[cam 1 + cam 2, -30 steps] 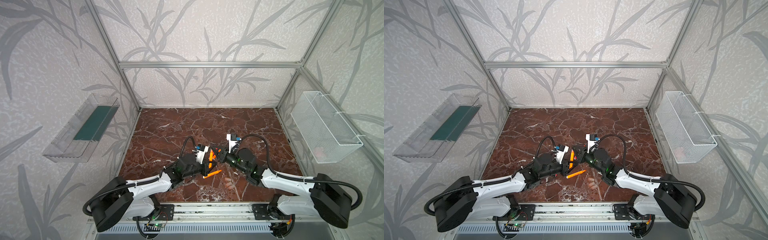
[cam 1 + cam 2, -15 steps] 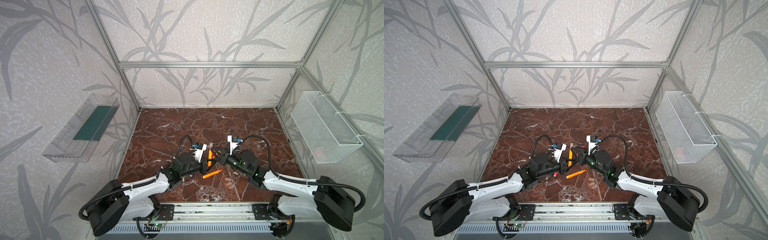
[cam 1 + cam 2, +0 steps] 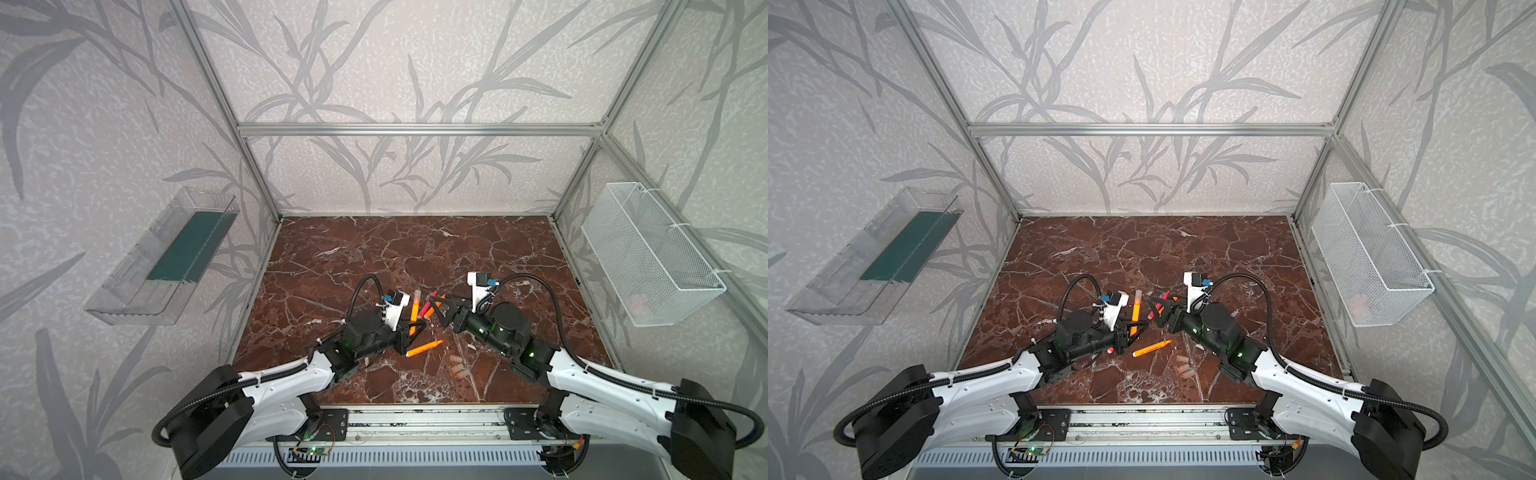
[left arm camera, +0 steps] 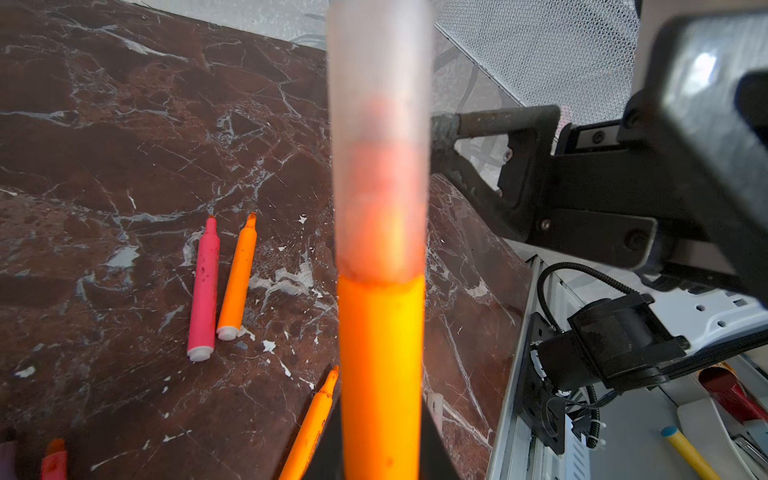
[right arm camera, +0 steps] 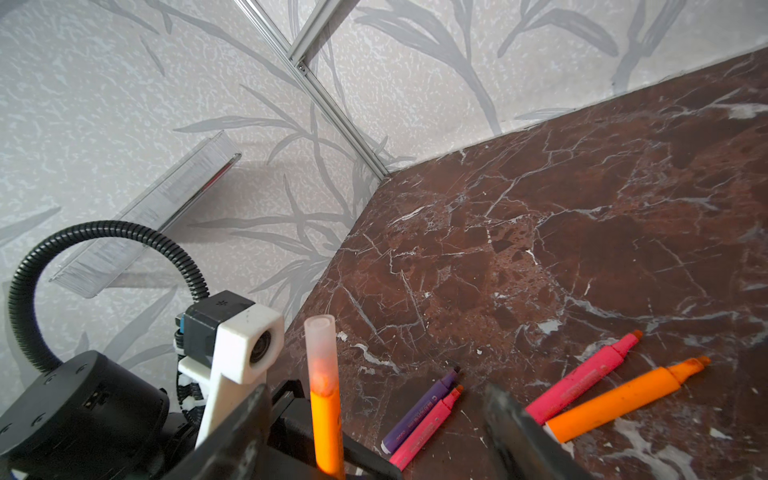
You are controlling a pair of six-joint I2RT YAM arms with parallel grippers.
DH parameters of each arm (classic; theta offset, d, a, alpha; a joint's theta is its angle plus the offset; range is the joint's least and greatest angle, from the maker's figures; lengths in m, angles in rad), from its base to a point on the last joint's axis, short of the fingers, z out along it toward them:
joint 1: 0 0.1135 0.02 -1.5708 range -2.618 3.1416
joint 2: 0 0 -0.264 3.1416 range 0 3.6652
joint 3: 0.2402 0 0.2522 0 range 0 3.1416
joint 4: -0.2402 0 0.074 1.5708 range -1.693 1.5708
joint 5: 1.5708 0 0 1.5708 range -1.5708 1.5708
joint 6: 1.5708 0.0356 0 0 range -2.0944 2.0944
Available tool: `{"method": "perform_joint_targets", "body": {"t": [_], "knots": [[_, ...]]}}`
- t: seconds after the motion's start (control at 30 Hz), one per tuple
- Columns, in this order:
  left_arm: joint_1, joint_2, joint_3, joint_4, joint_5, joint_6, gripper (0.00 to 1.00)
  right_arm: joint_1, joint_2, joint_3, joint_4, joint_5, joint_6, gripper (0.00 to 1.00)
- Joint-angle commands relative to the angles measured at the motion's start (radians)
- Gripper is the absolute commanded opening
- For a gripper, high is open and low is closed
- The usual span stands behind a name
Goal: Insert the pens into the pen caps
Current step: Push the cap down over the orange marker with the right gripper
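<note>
The left gripper (image 3: 410, 335) is clamped shut on an orange pen (image 3: 412, 318), gripping the barrel low down so that the pen stands nearly upright above the fingers. In the left wrist view the same pen (image 4: 380, 353) fills the middle of the picture, and a translucent pale cap (image 4: 378, 124) sits over its tip, with the tip showing faintly pink through the plastic. The right gripper (image 3: 439, 313) faces it from the other side with its jaws spread apart and nothing between them. One of its fingertips (image 4: 446, 124) is just beside the cap, and whether it touches cannot be told. In the right wrist view the capped pen (image 5: 326, 424) rises beside one dark finger. Five more pens lie uncapped on the brown marble table (image 3: 374, 249). A purple pen (image 5: 419, 409) and a red-pink pen (image 5: 424, 426) lie side by side. A second red-pink pen (image 5: 582, 380) and an orange pen (image 5: 623, 399) lie side by side a little apart from those. Another orange pen (image 3: 424, 348) lies alone nearer the robot, just beside the left gripper. A small cluster of loose caps (image 3: 457, 366) sits on the table near the front edge, below the right gripper in both top views. A white wire basket (image 3: 648, 257) hangs on the right wall and a clear plastic tray (image 3: 166, 257) on the left wall.
</note>
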Motion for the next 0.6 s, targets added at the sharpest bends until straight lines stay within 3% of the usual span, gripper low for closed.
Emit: {"method": "perform_joint_targets", "body": {"t": [0.0,0.2,0.57], "knots": [[0.0,-0.021,-0.013,0.033,0.024,0.052,0.0,0.003,-0.021,0.064,-0.062,0.028,-0.043,0.79],[-0.008,0.001,-0.014,0.054,0.048,0.061,0.0,0.003,0.018,0.13,-0.1,0.006,-0.051,0.77],[-0.009,0.016,-0.012,0.061,0.036,0.055,0.0,0.004,0.215,0.247,-0.077,-0.096,-0.043,0.59]]}}
